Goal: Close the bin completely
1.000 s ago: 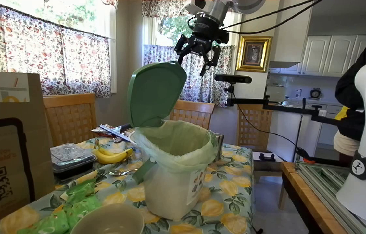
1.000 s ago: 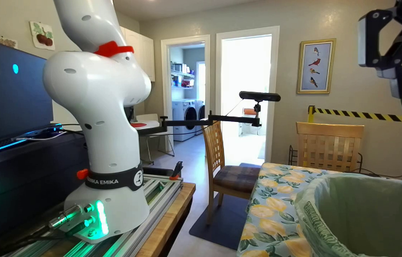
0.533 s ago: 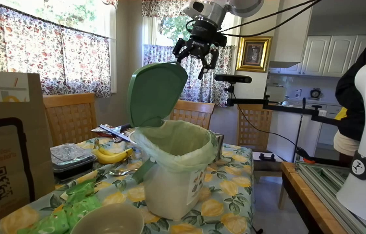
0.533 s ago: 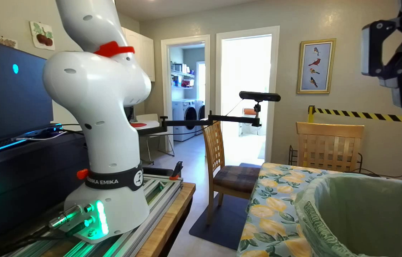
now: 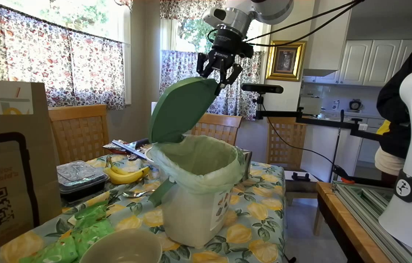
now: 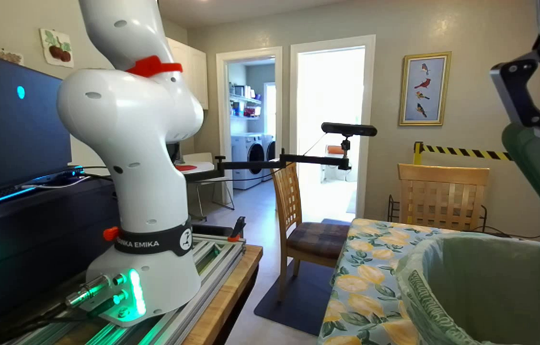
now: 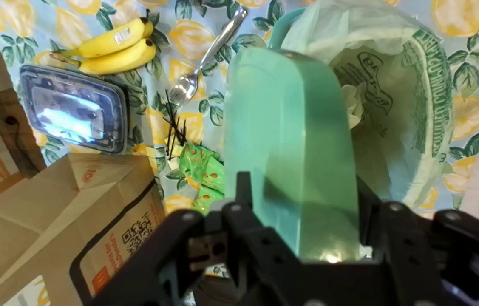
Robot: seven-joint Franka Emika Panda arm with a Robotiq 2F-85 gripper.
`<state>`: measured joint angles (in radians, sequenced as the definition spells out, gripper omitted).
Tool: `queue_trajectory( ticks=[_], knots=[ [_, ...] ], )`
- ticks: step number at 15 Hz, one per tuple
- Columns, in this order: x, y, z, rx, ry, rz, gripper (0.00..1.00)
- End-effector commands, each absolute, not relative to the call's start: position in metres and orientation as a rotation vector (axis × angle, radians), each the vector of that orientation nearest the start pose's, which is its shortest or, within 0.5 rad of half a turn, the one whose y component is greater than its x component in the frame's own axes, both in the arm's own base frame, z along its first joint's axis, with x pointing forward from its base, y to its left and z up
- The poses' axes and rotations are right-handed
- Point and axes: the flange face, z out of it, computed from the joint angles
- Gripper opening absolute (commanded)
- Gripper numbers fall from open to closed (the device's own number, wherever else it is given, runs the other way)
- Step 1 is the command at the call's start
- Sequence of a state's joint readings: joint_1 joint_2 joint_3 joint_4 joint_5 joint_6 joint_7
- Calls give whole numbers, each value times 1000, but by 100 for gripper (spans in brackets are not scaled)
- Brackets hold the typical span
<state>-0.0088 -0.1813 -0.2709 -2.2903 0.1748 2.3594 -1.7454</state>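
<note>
The white bin [image 5: 193,215] stands on the lemon-print tablecloth, a pale liner [image 5: 206,179] over its rim. Its green lid [image 5: 182,109] is raised and leans forward above the opening; it shows in the other views too [image 6: 538,177] [image 7: 273,102]. My gripper [image 5: 210,83] is at the lid's top edge. Its jaws are partly closed with the lid between them, one finger on the outer side, one on the opening side. In the wrist view the gripper [image 7: 303,185] straddles the lid, which partly hides the fingertip on the opening side. Crumpled paper [image 7: 354,104] lies inside the bin.
A bowl [image 5: 125,246], green wrappers [image 5: 90,226], bananas [image 5: 127,175], a spoon [image 7: 205,59] and a black container [image 5: 81,184] lie beside the bin. A large paper bag [image 5: 8,157] stands near them. A camera on a stand [image 5: 262,88] is near the arm.
My gripper has moved down and its jaws have narrowed around the lid. The lid has tilted forward, toward the bin's opening. The bin body has not moved.
</note>
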Motion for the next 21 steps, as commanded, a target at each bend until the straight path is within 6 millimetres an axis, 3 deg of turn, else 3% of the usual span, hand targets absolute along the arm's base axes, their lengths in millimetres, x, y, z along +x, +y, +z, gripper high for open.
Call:
queue_trajectory(
  ticks=[1,4,6,14,21],
  knots=[
    [493,-145,450,-2475,-2046,-483,25],
    [494,-146,452,-2487,-2043,-490,6],
    [494,-146,455,-2498,-2018,-492,0],
    [496,-139,445,-2722,-1740,-464,3],
    [492,-120,437,-2812,-1710,-334,3]
  ],
)
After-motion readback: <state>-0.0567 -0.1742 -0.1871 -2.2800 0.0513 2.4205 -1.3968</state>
